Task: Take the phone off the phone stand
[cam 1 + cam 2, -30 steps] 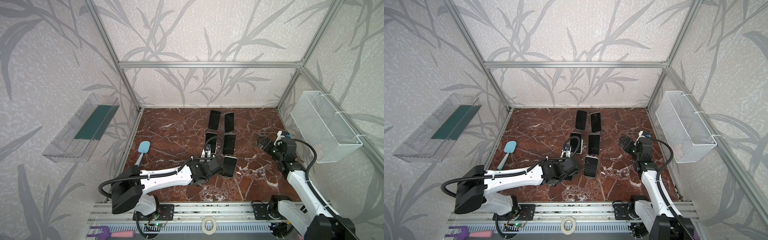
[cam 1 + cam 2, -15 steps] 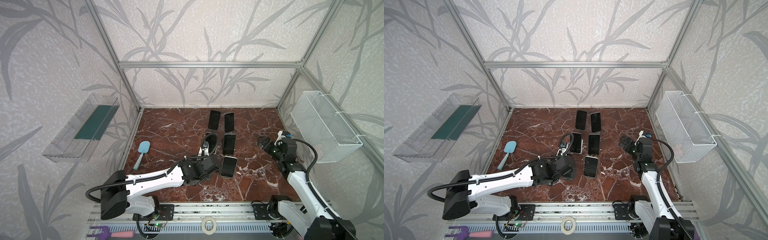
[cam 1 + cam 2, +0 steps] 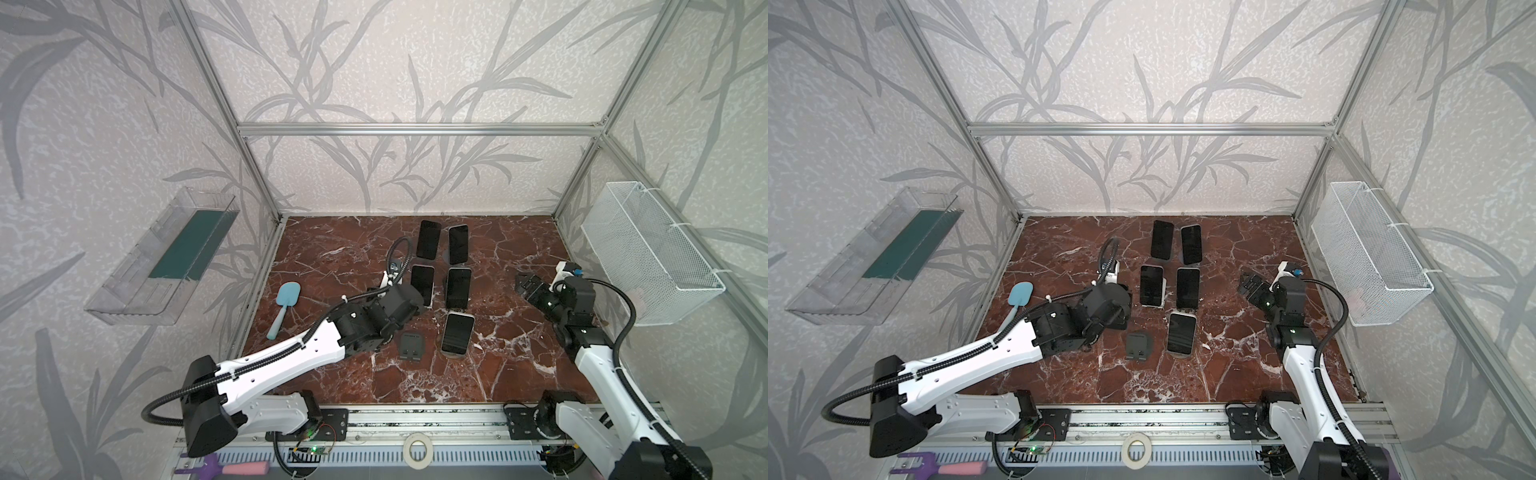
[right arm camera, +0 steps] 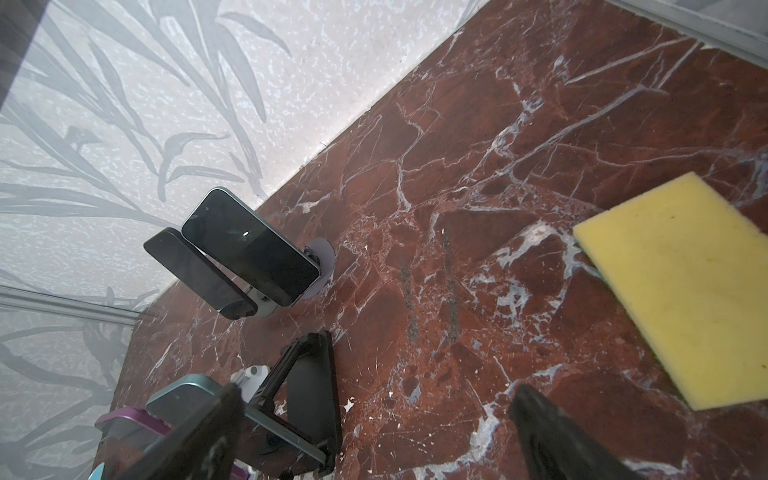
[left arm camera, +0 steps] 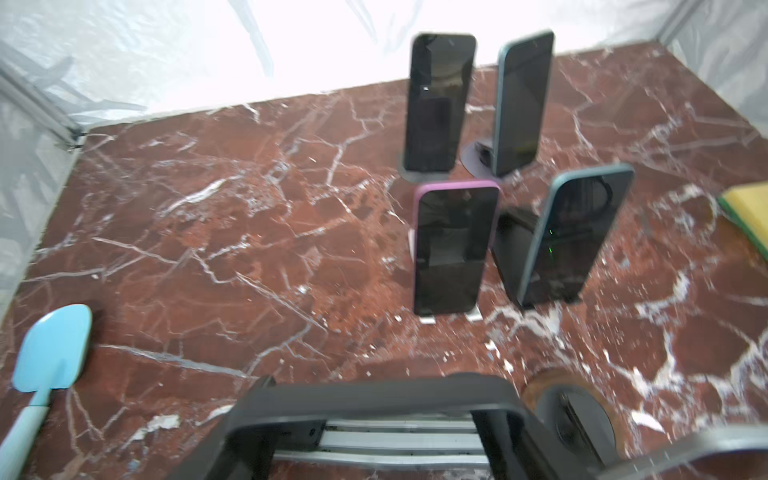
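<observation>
Your left fingers (image 5: 216,451) are clamped across the width of a dark phone (image 5: 374,395), gripping only its two slim edges. That phone is off the empty phone stand (image 3: 411,347), which sits bare just beside your left wrist, so I judge the removal done and only a set-down left. The phone hangs clear of the tabletop (image 5: 208,232). Just ahead stand the purple-cased phone (image 5: 453,249) and the teal-edged phone (image 5: 573,237), each propped on its own support. Two more stand behind them, and a pale-edged phone (image 3: 456,338) stands next to the empty stand. If you swing your load towards them you could tip one, and they stand close enough to knock each other over. A sharp turn could also let the smooth casing slide out onto the marble. The bare stretch towards the blue spatula (image 5: 54,349) looks safer. Your right fingers (image 4: 199,436) are spread wide and empty, well apart from all this, near the yellow sponge (image 4: 685,291).
</observation>
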Controlling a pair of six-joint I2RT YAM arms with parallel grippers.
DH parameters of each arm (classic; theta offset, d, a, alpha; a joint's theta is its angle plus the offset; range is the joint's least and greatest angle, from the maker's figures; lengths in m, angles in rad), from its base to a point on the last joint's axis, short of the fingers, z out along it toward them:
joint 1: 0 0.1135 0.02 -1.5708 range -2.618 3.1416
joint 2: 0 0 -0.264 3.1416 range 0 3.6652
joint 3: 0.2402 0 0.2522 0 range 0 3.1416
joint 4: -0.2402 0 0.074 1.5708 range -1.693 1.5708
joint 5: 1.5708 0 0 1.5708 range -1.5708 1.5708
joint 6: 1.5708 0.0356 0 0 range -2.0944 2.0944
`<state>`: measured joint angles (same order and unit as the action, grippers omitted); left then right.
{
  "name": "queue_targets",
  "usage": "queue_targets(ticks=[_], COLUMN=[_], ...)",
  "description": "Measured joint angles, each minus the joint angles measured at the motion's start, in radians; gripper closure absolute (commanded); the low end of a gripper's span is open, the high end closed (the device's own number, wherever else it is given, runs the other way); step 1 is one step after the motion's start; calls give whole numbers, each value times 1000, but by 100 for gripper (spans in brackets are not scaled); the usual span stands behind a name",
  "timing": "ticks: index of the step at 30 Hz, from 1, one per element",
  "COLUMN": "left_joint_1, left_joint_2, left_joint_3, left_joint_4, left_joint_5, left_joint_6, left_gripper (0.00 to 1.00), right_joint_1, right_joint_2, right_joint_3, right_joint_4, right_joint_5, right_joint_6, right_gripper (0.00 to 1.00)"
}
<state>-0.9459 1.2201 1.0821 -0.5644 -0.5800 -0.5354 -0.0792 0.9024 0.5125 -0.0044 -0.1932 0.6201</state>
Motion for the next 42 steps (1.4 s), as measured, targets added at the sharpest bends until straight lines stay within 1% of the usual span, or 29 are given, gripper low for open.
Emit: queue_targets(ticks=[5, 9, 14, 17, 20, 24, 26, 31, 37, 39, 42], left_joint_1=[123, 220, 357, 426, 492, 565, 598, 673, 741, 755, 768], left_joint_2=[-5, 16, 83, 134, 194, 283, 331, 451, 592, 636, 725], left_joint_3=[36, 49, 87, 115, 147, 188, 212, 296, 437, 472, 525], left_joint_4=[1, 17, 60, 82, 98, 113, 117, 119, 116, 117, 121], left_joint_5=[53, 106, 177, 219, 272, 332, 359, 405, 459, 482, 514], left_joint_6=[77, 140, 178, 186, 185, 184, 184, 185, 186, 185, 186], left_gripper=[44, 44, 44, 44, 44, 44, 43, 43, 45, 45, 45], right_joint_1=[2, 3, 4, 10, 50, 155, 183, 188, 191, 205, 263], right_joint_2=[-1, -36, -66, -64, -63, -62, -74, -144, -155, -153, -137], right_joint_3=[-2, -5, -6, -25, -69, -89, -92, -142, -143, -143, -143], right_joint_4=[0, -4, -3, 10, 38, 34, 37, 47, 40, 40, 48], right_joint_5=[-12, -18, -35, -55, -46, 39, 73, 159, 185, 194, 216], right_joint_6=[1, 1, 5, 34, 70, 94, 97, 117, 123, 124, 115], right_gripper=[0, 0, 0, 3, 3, 3, 4, 3, 4, 4, 4])
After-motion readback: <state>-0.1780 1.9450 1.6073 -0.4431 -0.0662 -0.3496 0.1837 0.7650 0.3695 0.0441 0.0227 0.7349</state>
